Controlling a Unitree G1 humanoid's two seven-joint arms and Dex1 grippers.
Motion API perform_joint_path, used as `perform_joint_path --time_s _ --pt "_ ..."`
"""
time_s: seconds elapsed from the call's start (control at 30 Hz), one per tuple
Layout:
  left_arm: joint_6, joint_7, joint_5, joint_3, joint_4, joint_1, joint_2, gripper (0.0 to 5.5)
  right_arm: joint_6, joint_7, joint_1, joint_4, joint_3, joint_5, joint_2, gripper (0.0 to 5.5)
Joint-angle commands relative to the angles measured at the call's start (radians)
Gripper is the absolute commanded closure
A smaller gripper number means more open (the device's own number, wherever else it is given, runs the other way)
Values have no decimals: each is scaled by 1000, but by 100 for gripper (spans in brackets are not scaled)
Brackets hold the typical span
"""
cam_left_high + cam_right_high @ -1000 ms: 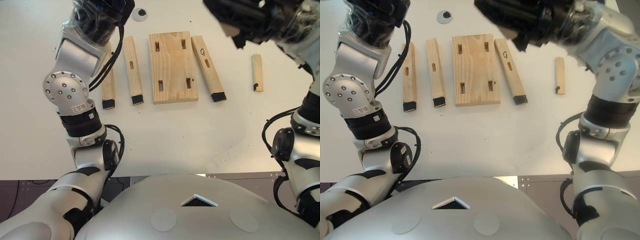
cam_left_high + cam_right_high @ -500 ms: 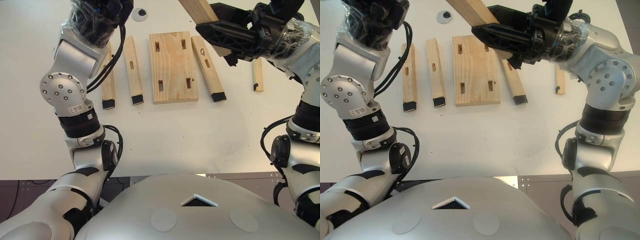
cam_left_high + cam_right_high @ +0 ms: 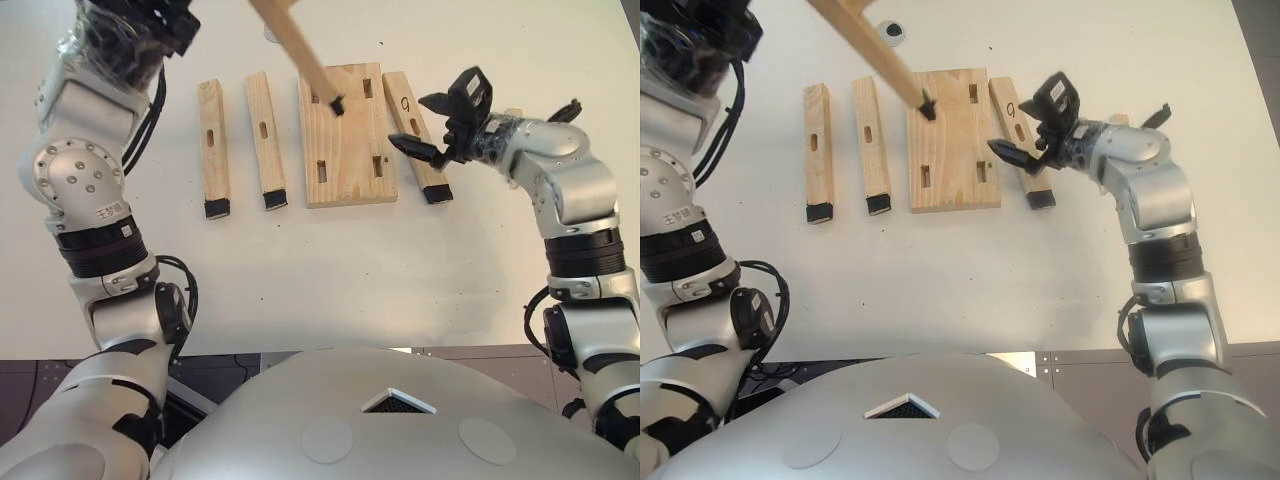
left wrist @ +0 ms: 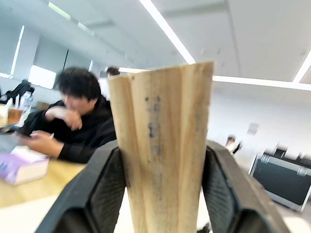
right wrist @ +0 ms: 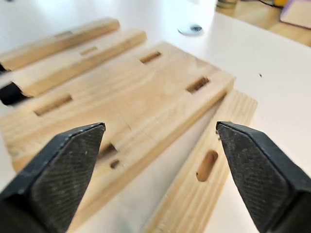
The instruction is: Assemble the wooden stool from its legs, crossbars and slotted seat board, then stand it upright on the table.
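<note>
My left gripper (image 4: pixel 163 150) is shut on a wooden leg (image 3: pixel 305 55), held up at a slant. The leg's black-capped end hangs over the far part of the slotted seat board (image 3: pixel 347 150), which lies flat mid-table. Two slotted legs (image 3: pixel 213 150) (image 3: pixel 266 140) lie left of the board and a third leg (image 3: pixel 418 140) lies along its right edge. Just above that third leg hovers my right gripper (image 3: pixel 412 122), open and holding nothing. In the right wrist view its fingers (image 5: pixel 53 179) frame the board (image 5: pixel 121 107) and the leg's slot. A short crossbar (image 3: pixel 1118 120) lies further right, partly hidden behind the arm.
A small round disc (image 3: pixel 892 32) sits on the white table beyond the board. Bare tabletop (image 3: pixel 340 270) stretches between the parts and the table's near edge.
The right gripper, which held the raised leg half a second ago, has let go and dropped to beside the board. The left arm has swung left, with the leg's capped end now over the board.
</note>
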Motion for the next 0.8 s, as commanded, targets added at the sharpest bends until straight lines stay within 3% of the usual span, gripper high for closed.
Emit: perform_joint_path --time_s 0.03,0.27,0.8 --pt "-93 -67 146 -71 58 48 12 338 -66 -101 -40 126 -26 -86 22 76" --pt "-147 -111 215 -125 60 119 -29 338 -119 -237 -126 349 -115 -134 41 76" --pt "-99 -159 206 -122 -31 185 25 338 -137 -221 -125 379 -126 -163 54 76"
